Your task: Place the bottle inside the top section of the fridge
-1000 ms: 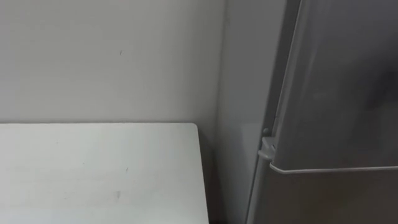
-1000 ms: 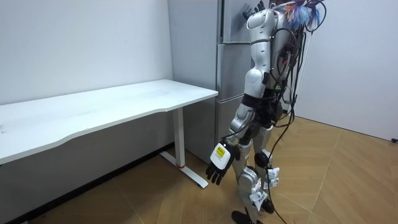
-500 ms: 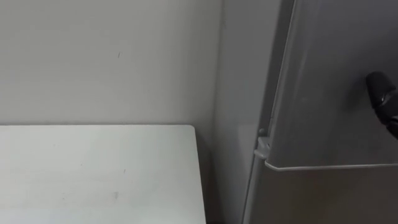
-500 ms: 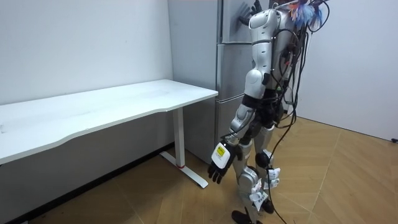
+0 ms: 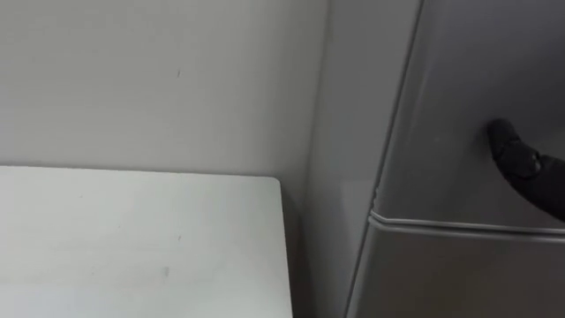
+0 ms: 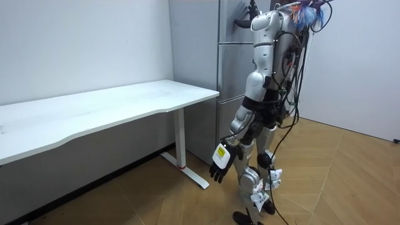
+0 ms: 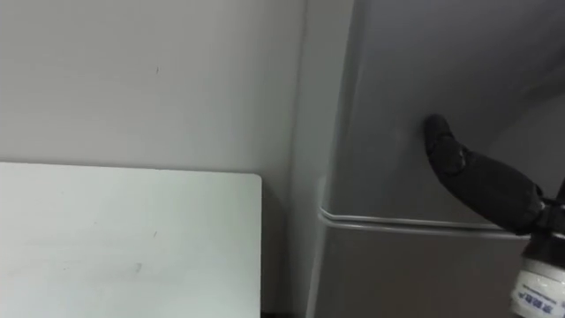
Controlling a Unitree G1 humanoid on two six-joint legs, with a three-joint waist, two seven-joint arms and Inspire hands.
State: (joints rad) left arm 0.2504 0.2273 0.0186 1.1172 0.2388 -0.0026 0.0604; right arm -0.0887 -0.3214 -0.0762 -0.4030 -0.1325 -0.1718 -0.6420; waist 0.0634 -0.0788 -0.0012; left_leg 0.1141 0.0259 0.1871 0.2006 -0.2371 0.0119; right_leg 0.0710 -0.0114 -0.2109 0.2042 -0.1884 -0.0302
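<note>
Fridge [image 6: 230, 75]: grey, doors closed, standing against the wall just beside the end of the white table [image 5: 132, 238]. Right hand [image 7: 459, 168]: raised, fingers straight against the upper door [image 5: 459, 106] just above the seam, holding nothing. Left hand [image 6: 220, 167]: hanging by the thigh, fingers relaxed, empty.

Bare test room, white desk [image 6: 125, 100], steel fridge [image 6: 226, 75], wood floor [image 6: 344, 181], blank walls [image 6: 75, 44]
</note>
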